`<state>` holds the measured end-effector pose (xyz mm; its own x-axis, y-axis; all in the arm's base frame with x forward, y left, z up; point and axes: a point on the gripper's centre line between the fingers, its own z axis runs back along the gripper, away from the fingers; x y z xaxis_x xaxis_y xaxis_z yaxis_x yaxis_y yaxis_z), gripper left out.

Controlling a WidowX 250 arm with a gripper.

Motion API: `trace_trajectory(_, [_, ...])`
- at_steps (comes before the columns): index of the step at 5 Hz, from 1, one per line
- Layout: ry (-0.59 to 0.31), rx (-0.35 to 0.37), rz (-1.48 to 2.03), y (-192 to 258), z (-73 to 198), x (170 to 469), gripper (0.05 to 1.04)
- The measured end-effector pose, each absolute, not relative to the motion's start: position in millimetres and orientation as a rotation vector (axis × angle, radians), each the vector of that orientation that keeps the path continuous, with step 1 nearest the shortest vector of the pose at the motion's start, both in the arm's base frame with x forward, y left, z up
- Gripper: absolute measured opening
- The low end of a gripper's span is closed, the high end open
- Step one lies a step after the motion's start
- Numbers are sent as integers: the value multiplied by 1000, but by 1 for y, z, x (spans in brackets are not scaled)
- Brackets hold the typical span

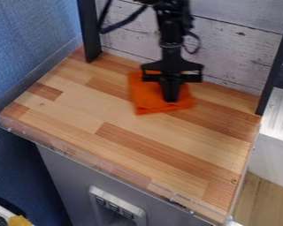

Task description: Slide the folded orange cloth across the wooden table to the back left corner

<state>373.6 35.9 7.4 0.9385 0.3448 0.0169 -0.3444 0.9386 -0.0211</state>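
Had orange cloth [146,93] directly below black pincer [171,99], on far half of wooden counter [114,119], a bit toward view's right of ctr. Hung from top edge of view w/ black arm [169,37], pointing pretty much straight down, lower end over fabric, not off to one side. Sat off-ctr though: more orange out to view's left of pincer, just a narrow strip to R, near edge only slightly past the tip. Looked roughly square, w/o clear long axis; lay low & flattish, approx. parallel to near edge of view, slightly askew, poss. folded. Pincer was in contact w/ fabric, nearly shut; couldn't tell re: pinching cloth or not. Had just the one arm close by, so no rival for nearest. Backed by whitish plank wall [232,48], near cloth's far side, w/ dark post [89,31] well apart at view's L.
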Motion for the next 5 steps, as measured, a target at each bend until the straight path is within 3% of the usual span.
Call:
trace_trajectory(2, [-29,4,185,99,9,370,59])
trace_trajectory(5, [-8,24,7,141,10,368,59])
